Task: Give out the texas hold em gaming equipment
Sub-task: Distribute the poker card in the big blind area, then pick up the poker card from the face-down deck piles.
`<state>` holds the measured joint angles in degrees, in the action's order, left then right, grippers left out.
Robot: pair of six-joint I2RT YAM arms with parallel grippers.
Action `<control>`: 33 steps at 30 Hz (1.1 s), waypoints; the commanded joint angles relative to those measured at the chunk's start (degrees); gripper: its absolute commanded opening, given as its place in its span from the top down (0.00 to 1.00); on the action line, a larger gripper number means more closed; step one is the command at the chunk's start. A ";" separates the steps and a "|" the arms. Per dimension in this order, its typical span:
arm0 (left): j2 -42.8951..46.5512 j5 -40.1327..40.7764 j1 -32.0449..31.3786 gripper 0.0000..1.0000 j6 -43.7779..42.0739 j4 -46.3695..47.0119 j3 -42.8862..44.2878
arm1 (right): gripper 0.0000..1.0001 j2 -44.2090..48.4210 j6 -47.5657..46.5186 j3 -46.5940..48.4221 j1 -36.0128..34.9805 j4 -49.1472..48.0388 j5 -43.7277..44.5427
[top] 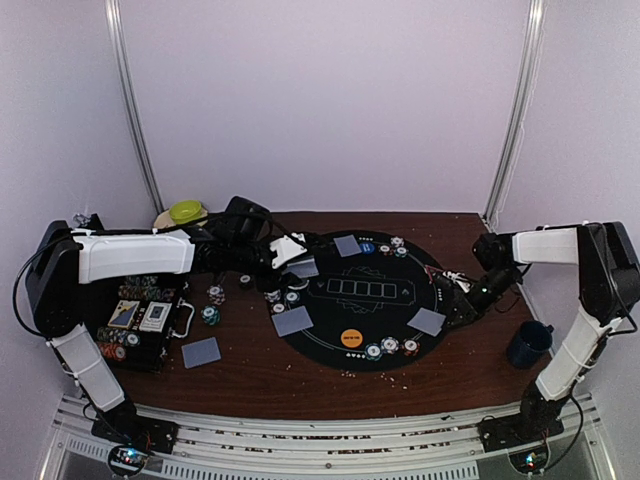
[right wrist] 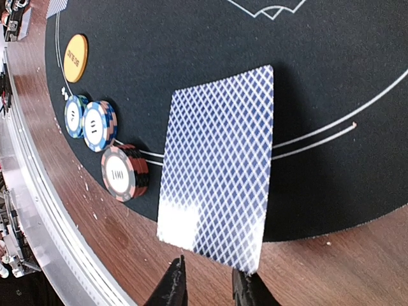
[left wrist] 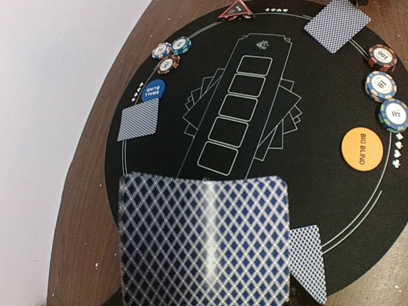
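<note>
We find the left gripper (top: 284, 252) out over the far left rim of the round black mat (top: 405, 312), its jaws closed on the held card (left wrist: 204, 239). From the left wrist, that card's blue diamond back fills the near part of the view, blurred and lifted clear of the felt, and it hides the fingers. Just beside it, flat on the mat, lies a second card (left wrist: 309, 262). The right gripper (right wrist: 207, 290) sits low at the near right rim with its jaws slightly parted and nothing between them. Its tips stand just short of the right card (right wrist: 220, 166), which is still tilted face down in the air above the mat's edge with its near end overhanging the wooden table (right wrist: 357, 268). Left of that card along the near rim we count three striped near chips (right wrist: 95, 124) and then the orange button (right wrist: 75, 57). At the far rim sit the blue button (left wrist: 153, 90), a far card (left wrist: 137, 119) and three far chips (left wrist: 169, 54). Left of the mat, on the wood, are a lone card (top: 201, 352), a few loose chips (top: 212, 305) and the black chip case (top: 140, 322); a dark blue mug (top: 527, 345) stands near the right arm
</note>
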<state>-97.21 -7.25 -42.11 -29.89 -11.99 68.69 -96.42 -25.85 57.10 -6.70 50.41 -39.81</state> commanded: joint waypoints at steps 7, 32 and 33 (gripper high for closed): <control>1.88 0.25 0.12 0.96 -0.11 2.68 0.05 | 0.66 -0.07 -2.83 3.06 -1.37 3.99 3.76; 2.96 1.12 -0.02 0.96 -1.72 -1.83 3.40 | 0.00 -0.79 8.33 41.62 -15.45 -6.87 8.11; 3.30 1.13 0.00 0.96 -1.81 -1.81 3.07 | 0.00 -1.86 8.28 42.35 -17.32 -7.88 7.26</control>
<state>-96.20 -5.76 -42.11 -30.81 -14.76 70.72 -94.76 -20.12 97.56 -16.60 46.15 -29.34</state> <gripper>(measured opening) 0.551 0.999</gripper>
